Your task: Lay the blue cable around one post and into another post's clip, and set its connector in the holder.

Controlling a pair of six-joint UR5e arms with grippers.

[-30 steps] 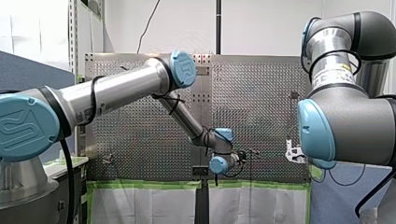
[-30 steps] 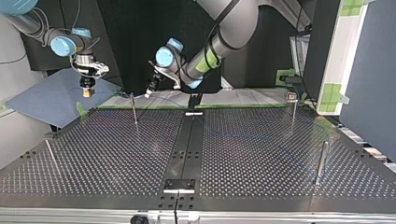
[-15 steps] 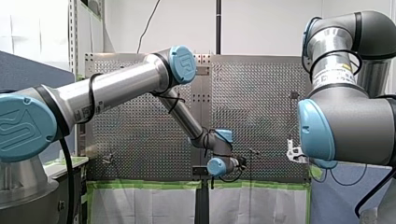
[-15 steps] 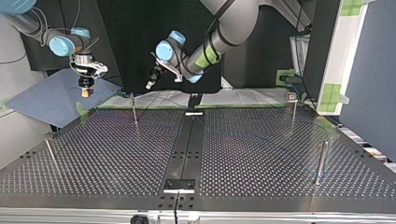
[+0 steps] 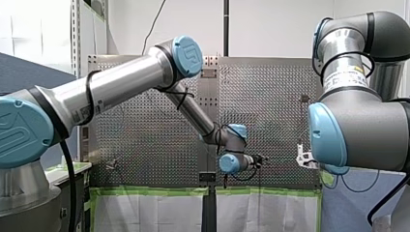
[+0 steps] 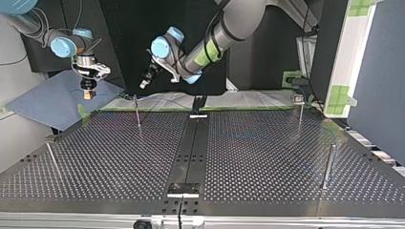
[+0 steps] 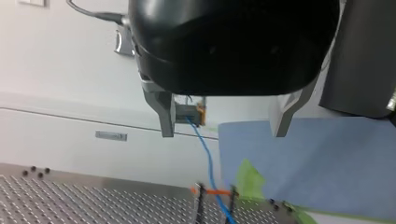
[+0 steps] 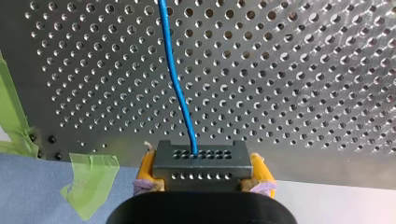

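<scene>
Front view shows the left gripper (image 5: pixel 258 159) right of the table's (image 5: pixel 145 135) middle, too small to read. Top view has the right gripper (image 6: pixel 87 93) at the far left, over the blue mat (image 6: pixel 43 102). Left wrist view: the left gripper's fingers (image 7: pixel 166 116) stand spread on nothing; beyond them the blue cable (image 7: pixel 208 161) drops from the connector (image 7: pixel 189 113) toward an orange clip (image 7: pixel 212 191). Right wrist view: yellow pads (image 8: pixel 147 169) pinch the connector. Seating it in the holder, which I cannot pick out, looks undone; routing is unclear.
</scene>
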